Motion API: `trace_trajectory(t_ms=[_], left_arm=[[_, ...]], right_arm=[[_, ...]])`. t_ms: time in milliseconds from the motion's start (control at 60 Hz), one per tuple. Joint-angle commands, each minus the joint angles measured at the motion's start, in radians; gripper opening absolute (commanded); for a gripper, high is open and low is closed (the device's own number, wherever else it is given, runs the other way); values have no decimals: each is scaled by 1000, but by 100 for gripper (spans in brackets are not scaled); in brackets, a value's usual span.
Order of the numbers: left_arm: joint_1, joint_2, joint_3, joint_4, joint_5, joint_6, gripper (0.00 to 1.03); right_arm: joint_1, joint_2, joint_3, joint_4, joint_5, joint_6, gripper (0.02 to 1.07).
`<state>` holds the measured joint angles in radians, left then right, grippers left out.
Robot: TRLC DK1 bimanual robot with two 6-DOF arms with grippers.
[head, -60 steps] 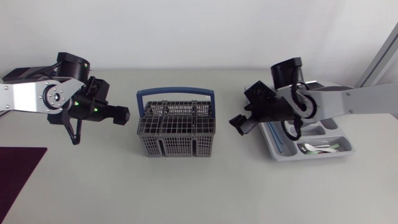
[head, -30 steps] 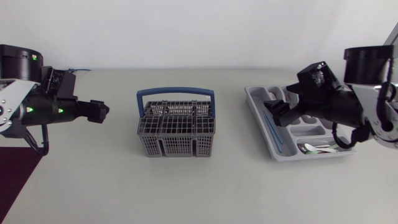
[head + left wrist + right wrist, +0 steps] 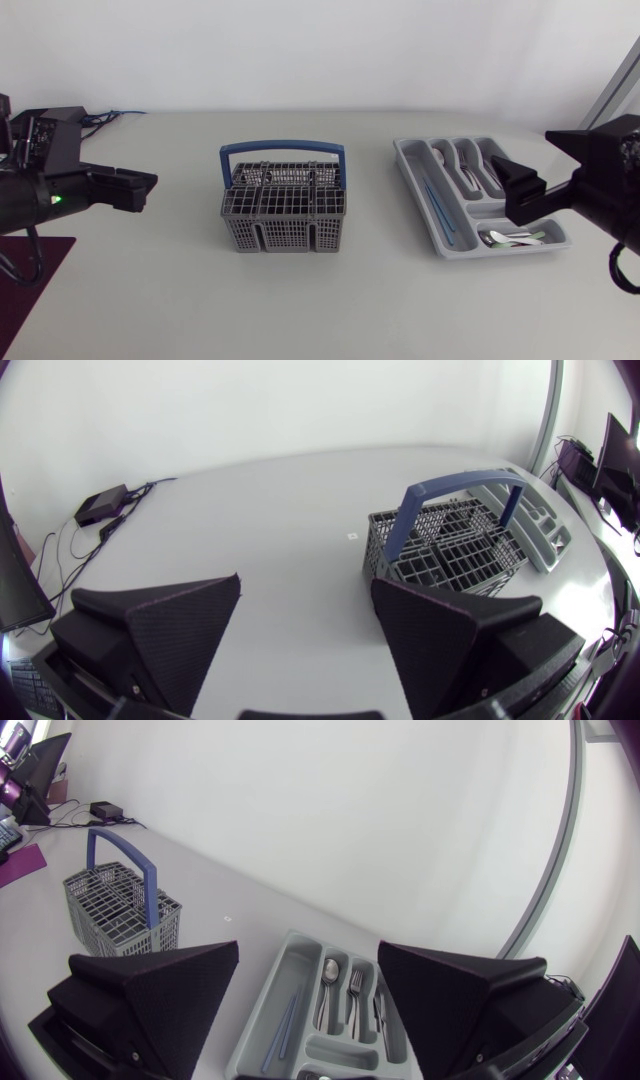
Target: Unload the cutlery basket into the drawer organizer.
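Note:
The grey wire cutlery basket (image 3: 283, 208) with a blue handle (image 3: 283, 150) stands at the table's middle; what it holds is hard to make out. To its right lies the grey drawer organizer (image 3: 408, 160), with spoons, forks and knives in its compartments and thin blue sticks in the long one. My left gripper (image 3: 138, 189) hangs open well left of the basket, pointing toward it. In the left wrist view the gripper (image 3: 305, 635) is empty, with the basket (image 3: 450, 550) ahead. My right gripper (image 3: 520, 188) is open above the organizer's right side. It (image 3: 305, 995) holds nothing; the organizer (image 3: 285, 975) lies below it.
A dark purple mat (image 3: 30, 275) lies at the front left corner. A small black box (image 3: 100, 507) with cables sits near the back left edge. Bare tabletop lies between the basket and my left arm.
Both arms have pulled back outward, the left away from the basket toward the left edge, the right off toward the right edge. Both grippers stayed open and empty.

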<state>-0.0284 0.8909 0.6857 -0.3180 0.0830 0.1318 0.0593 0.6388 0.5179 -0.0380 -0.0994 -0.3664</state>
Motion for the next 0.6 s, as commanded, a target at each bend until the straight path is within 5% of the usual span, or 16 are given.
trace_trajectory(t_ms=[0, 583], left_arm=[[-5, -61, -40, -16, 11, -11, 99], [-22, -369, -215, -1, -38, -40, 99]], right_arm=[[-7, -80, -47, -33, 20, 14, 102], [-64, -487, -188, -137, 66, -49, 102]])
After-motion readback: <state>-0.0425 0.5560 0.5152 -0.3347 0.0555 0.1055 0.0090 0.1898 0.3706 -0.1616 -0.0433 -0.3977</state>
